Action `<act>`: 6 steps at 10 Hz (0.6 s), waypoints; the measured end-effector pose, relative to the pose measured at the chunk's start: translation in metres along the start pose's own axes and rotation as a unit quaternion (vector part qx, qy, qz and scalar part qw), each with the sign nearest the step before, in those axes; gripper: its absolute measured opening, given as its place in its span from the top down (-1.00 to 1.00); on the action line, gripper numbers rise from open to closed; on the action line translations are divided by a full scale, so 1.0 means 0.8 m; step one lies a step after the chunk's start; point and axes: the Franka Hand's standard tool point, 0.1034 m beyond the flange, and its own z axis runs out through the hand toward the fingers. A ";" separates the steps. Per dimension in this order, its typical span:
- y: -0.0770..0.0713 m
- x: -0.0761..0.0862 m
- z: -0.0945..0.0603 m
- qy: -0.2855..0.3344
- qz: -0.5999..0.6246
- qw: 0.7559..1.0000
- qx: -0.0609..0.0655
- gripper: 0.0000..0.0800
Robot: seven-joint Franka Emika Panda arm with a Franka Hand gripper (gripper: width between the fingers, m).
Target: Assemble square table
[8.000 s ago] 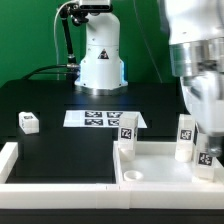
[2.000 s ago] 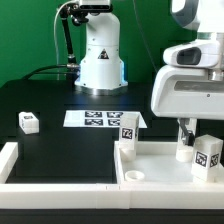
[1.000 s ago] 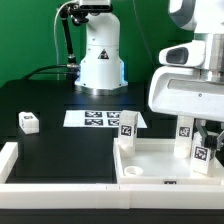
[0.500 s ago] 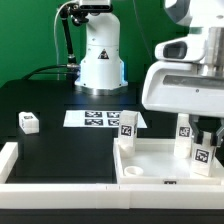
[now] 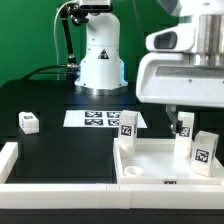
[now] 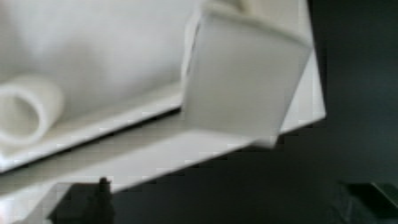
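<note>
In the exterior view, the square tabletop (image 5: 150, 158) lies at the lower right of the frame, a white tray with a raised rim resting on the black table (image 5: 60, 145). A round socket (image 5: 131, 177) shows in its near corner on the exterior view's left. Three tagged legs stand upright in or at this tray. The corner leg (image 5: 128, 125) is at the far corner on the exterior view's left, its foot visible inside the rim. The rear leg (image 5: 185, 127) and the front leg (image 5: 205, 152) stand close together toward the exterior view's right. A loose leg (image 5: 28, 122) lies well apart, at middle left on the table. The marker board (image 5: 98, 118) lies flat at centre, in front of the robot base (image 5: 100, 55). The low border wall (image 5: 12, 160) runs along the lower left. The gripper (image 5: 178, 112) hangs at upper right, just above the rear leg.

In the wrist view, the gripper (image 6: 228, 200) has its dark fingertips (image 6: 86, 200) spread wide, released, with nothing between them. Beyond them is a blurred corner of the tabletop (image 6: 107, 150) with a socket (image 6: 18, 110) and a white block, probably a leg (image 6: 240, 80).
</note>
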 end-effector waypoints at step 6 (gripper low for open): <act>-0.002 -0.019 0.025 -0.014 0.032 0.999 -0.006 -0.56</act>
